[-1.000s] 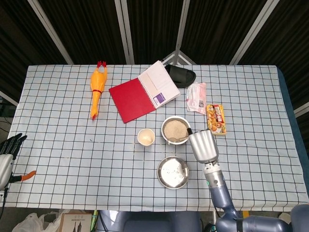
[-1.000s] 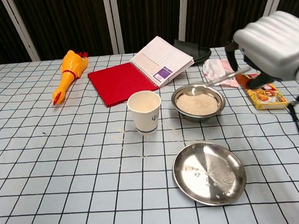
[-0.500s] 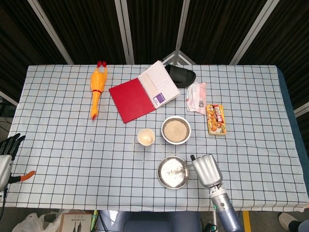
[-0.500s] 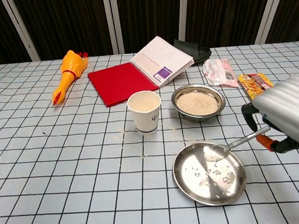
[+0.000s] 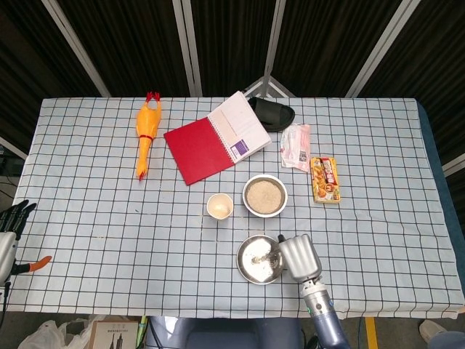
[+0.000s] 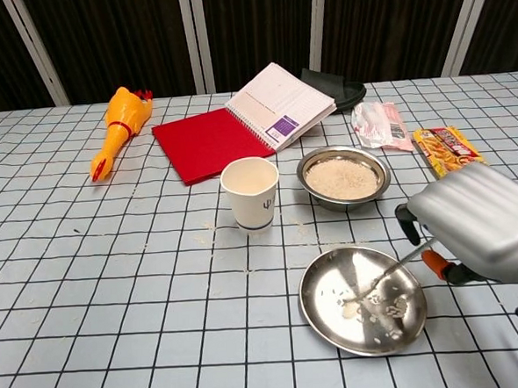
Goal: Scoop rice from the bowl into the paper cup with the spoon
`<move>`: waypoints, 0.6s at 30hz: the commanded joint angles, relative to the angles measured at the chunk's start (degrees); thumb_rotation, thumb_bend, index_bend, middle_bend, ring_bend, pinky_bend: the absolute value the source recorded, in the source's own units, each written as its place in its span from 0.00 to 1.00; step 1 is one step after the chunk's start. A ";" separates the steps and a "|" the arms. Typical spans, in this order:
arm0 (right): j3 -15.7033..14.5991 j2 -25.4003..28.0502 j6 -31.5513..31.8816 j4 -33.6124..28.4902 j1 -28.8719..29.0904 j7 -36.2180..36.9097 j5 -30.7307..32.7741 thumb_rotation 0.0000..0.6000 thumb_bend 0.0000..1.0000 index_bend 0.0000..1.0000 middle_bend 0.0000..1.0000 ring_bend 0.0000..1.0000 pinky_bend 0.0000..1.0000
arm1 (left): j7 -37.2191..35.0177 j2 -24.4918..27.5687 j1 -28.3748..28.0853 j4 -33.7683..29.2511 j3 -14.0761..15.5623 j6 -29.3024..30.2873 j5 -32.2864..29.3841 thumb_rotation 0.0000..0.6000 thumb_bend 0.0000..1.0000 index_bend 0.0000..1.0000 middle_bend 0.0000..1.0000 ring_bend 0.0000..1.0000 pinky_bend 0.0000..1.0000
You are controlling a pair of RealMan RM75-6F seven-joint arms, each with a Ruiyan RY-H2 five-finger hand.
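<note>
1. Right hand [image 6: 477, 233] at the near right of the tabletop [image 6: 115, 282], fingers closed around the spoon [image 6: 389, 277] handle; the orange tip is the hand's own thumb.
2. Spoon slopes down to the left, tip resting in the empty steel dish [image 6: 362, 299], which has a few scattered rice grains in it.
3. Bowl [image 6: 343, 177] with rice sits just beyond the dish, toward the far side.
4. Paper cup [image 6: 250, 194] stands upright just left of the bowl, not touching it.
5. Left hand [image 5: 13, 218] at the far-left edge of the head view, off the tabletop, fingers spread, holding nothing.
6. Far side: rubber chicken [image 5: 145, 138] left, open red notebook [image 5: 215, 139] centre, dark object [image 5: 272, 113] behind it, pink packet [image 5: 296, 146] and snack box [image 5: 325, 179] right.
</note>
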 commanded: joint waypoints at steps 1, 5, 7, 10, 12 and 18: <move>0.12 -0.01 -0.32 -0.08 -0.23 -1.26 0.55 1.00 0.50 0.42 0.92 0.98 0.88 | 0.02 0.02 -0.05 0.01 -0.02 -0.10 -0.03 1.00 0.00 0.00 0.00 0.00 0.00; -0.33 0.51 -0.34 -0.61 -0.53 -2.03 0.31 1.00 0.51 0.37 0.92 0.98 0.88 | 0.26 0.01 -0.06 0.04 0.06 -0.16 0.06 1.00 0.00 0.00 0.00 0.00 0.00; -0.57 0.91 -0.18 -0.96 -0.73 -2.31 0.09 1.00 0.51 0.34 0.92 0.97 0.88 | 0.39 0.00 -0.03 0.04 0.08 -0.13 0.03 1.00 0.00 0.00 0.00 0.00 0.00; -0.66 2.54 0.84 -2.22 -1.10 -2.00 -1.20 1.00 0.51 0.32 0.92 0.95 0.88 | 0.56 -0.02 0.04 0.05 0.09 -0.02 0.00 1.00 0.00 0.00 0.00 0.00 0.00; -0.56 3.80 1.55 -3.06 -1.31 -1.36 -2.05 1.00 0.51 0.30 0.89 0.92 0.86 | 0.66 -0.05 0.06 0.08 0.10 0.07 0.08 1.00 0.00 0.00 0.00 0.00 0.00; 0.12 12.96 5.78 -6.42 -2.90 4.69 -6.47 1.00 0.50 0.09 0.52 0.55 0.59 | 1.07 -0.35 0.21 0.50 0.19 0.74 0.82 1.00 0.00 0.00 0.00 0.00 0.00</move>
